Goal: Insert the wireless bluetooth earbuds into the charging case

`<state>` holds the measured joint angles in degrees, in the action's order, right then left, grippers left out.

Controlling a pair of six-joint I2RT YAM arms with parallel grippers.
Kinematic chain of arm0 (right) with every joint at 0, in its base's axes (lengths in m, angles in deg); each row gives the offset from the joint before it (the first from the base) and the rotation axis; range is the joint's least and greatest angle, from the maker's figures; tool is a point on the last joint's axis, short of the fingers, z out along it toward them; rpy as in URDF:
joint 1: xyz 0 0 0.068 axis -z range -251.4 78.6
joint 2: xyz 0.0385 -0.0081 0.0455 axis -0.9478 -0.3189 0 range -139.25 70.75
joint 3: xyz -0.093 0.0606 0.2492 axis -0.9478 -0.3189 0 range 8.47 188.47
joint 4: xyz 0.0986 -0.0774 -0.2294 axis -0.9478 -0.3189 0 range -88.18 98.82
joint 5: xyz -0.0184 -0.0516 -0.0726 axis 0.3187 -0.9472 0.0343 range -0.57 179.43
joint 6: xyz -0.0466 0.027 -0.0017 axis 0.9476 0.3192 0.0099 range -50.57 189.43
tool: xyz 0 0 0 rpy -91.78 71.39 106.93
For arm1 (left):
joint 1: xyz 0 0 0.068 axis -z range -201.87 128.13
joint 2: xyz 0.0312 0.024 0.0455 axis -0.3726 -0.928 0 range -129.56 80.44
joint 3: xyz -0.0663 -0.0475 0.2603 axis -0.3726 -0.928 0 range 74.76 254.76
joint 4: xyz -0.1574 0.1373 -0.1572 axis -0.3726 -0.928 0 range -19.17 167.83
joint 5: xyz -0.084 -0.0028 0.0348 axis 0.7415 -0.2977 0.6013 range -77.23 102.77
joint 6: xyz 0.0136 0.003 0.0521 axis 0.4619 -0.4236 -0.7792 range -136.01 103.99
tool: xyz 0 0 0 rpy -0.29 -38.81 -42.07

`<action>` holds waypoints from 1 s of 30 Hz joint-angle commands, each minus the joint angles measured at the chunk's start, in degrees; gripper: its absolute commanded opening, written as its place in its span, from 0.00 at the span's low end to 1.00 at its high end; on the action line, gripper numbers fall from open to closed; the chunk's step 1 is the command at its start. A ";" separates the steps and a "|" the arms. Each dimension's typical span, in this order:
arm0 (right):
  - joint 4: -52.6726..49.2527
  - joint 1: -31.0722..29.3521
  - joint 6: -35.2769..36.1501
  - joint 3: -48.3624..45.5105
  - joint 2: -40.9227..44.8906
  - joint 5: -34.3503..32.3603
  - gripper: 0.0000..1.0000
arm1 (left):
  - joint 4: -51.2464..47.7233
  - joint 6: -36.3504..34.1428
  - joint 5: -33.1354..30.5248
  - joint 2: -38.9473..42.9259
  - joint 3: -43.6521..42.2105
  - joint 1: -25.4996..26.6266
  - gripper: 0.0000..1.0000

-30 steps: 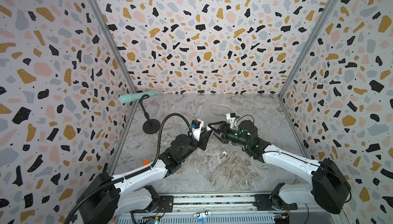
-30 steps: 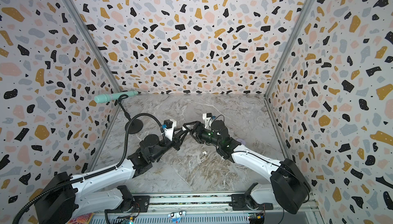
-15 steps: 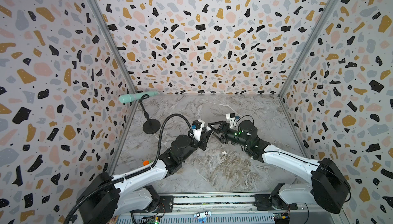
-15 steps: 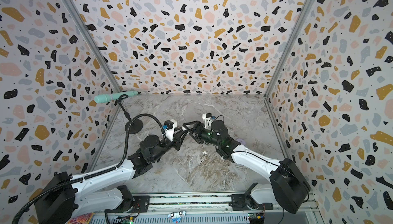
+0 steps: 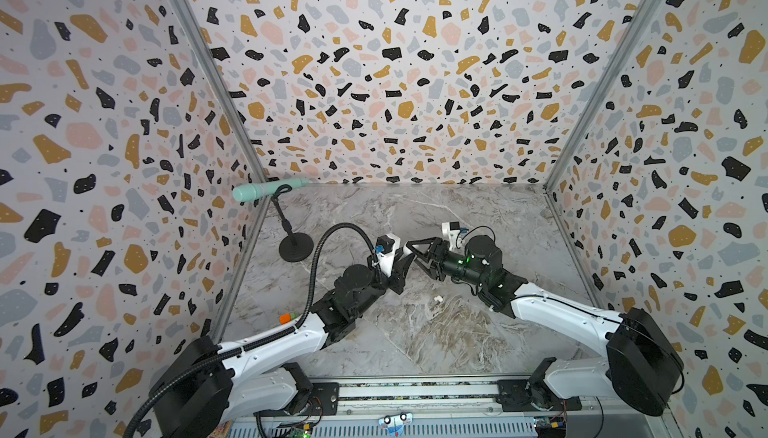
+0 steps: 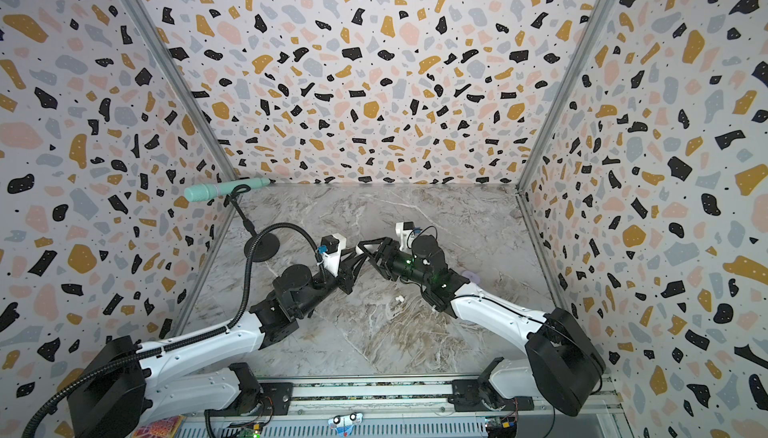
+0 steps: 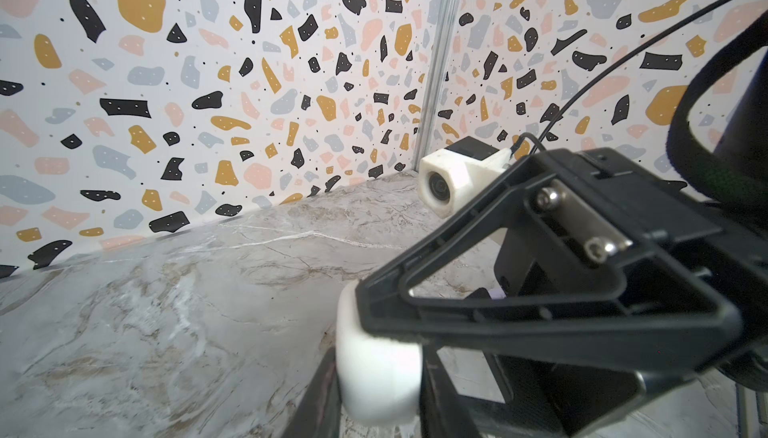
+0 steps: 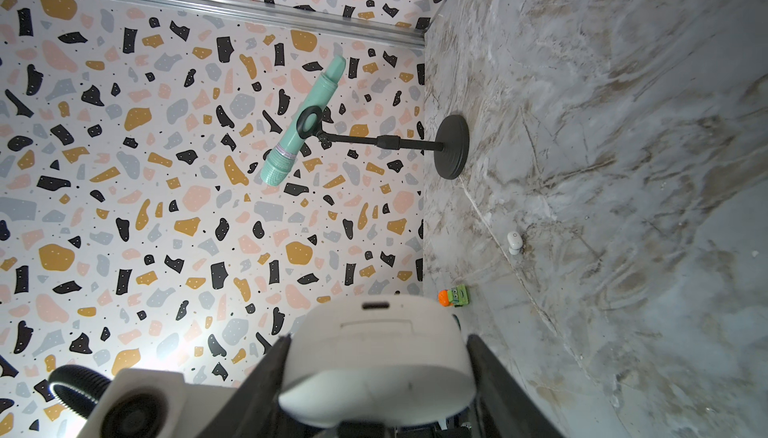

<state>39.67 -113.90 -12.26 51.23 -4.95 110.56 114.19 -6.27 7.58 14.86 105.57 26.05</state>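
Both grippers meet over the middle of the table. The white pebble-shaped charging case (image 8: pixel 376 357) sits lid shut between the fingers of my right gripper (image 8: pixel 376 340), which press on its two sides. My left gripper (image 7: pixel 374 394) is shut on the same case (image 7: pixel 376 373) from the opposite side. In both top views the left gripper (image 5: pixel 402 263) and right gripper (image 5: pixel 415 253) overlap and hide most of the case. One white earbud (image 5: pixel 437 299) (image 8: pixel 514 242) lies loose on the marble, nearer the front than the grippers.
A teal microphone (image 5: pixel 266 190) on a black round-based stand (image 5: pixel 296 244) stands at the back left. A small orange and green toy (image 5: pixel 287 317) lies by the left wall. A lavender object (image 6: pixel 471 277) shows partly behind the right arm.
The right gripper's fingers have narrowed onto the case. Both arms have stayed almost where they were, and the left grip is unchanged.
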 commanded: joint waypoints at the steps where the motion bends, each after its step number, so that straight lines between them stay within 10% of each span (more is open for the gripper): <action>1: 4.13 -0.50 -0.05 0.83 0.65 0.17 0.59 | 0.75 -1.14 0.62 0.33 0.91 0.72 0.00; 19: -6.93 2.07 3.77 -1.76 4.71 2.03 0.55 | -8.19 -2.54 -5.02 7.22 0.64 0.68 0.72; 26: -23.83 7.48 15.58 1.45 5.90 10.49 0.54 | -22.30 -9.47 -0.01 9.61 3.51 0.48 1.00; 30: -35.04 10.02 25.55 5.90 4.37 16.02 0.54 | -30.80 -15.02 6.99 6.85 6.23 -0.14 1.00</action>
<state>14.84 -105.01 3.26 52.41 -0.76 120.59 90.89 -15.45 8.76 23.32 108.80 26.40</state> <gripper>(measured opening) 0.624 0.999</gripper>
